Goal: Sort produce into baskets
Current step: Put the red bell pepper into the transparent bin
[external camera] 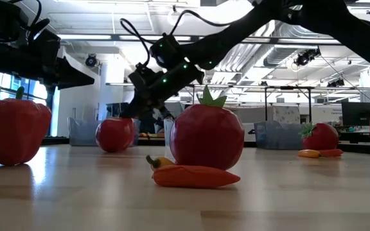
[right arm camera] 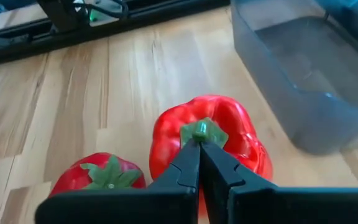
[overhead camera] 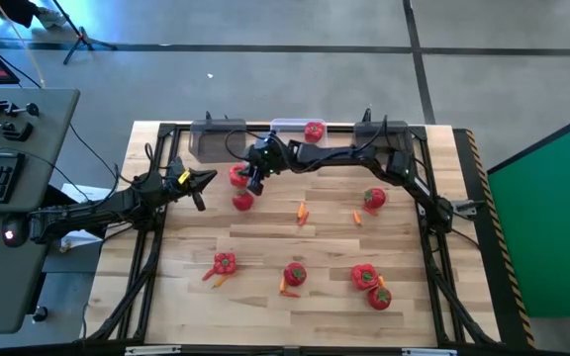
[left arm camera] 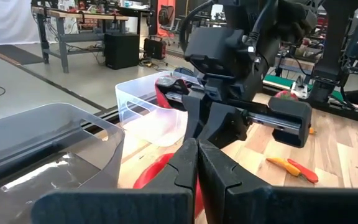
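1. Closed and empty at the green stem of a red bell pepper point(right arm camera: 207, 140), the right gripper point(right arm camera: 200, 144) filled the right wrist view's centre; a tomato point(right arm camera: 104, 176) lay just beside the pepper.
2. Three bins lined the top edge in the high view: grey point(overhead camera: 211, 140), clear point(overhead camera: 290, 129), grey point(overhead camera: 382, 133).
3. Eight red pieces were visible on the table point(overhead camera: 265, 307) or in the clear bin, with open wood in between.
4. The left gripper point(overhead camera: 204, 181), fingers together, held nothing at centre left.

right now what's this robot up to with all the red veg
It is sorting produce into bins. The right end effector is shut and empty at the green stem of a red bell pepper, beside a tomato and near a dark grey bin. The left end effector is shut and holds nothing. One red piece already sits in the clear bin; the rest lies on the table.
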You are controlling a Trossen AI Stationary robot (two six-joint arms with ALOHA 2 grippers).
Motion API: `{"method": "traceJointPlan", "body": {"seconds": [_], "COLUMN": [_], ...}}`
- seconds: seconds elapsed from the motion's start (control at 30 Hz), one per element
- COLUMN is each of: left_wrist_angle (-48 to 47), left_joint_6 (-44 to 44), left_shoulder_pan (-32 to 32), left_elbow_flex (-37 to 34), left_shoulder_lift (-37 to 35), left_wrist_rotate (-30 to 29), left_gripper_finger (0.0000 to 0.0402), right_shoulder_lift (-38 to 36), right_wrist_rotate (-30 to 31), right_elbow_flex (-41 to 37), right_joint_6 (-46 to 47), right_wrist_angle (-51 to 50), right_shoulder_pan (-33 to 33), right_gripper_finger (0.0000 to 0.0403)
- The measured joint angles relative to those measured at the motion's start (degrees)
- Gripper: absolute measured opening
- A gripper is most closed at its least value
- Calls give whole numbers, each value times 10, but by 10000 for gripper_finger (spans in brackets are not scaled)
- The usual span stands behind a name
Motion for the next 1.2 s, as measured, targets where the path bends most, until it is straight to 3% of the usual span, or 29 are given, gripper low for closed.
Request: {"method": "traceJointPlan", "body": {"seconds": [0.6,0.7,1.0,1.2], "left_wrist_angle": [0,0,0,0], "left_joint_6": [-6,-6,-6,-6], "left_shoulder_pan": [0,0,0,0], "left_elbow_flex": [0,0,0,0], "left_shoulder_lift": [0,0,0,0], "left_wrist_rotate": [0,0,0,0], "left_gripper_finger": [0,0,0,0], "right_shoulder_lift": [-25,-26,-29,-33], "right_wrist_rotate": [11,13,21,22], "right_elbow_flex": [-1,-1,-1,-1], "right_joint_6": [0,-2,-1,-2], "right_wrist_angle": [-67,-72,-85,-82], "right_shoulder_pan": [0,0,0,0], "right_gripper_finger": [5,30,161,183]}}
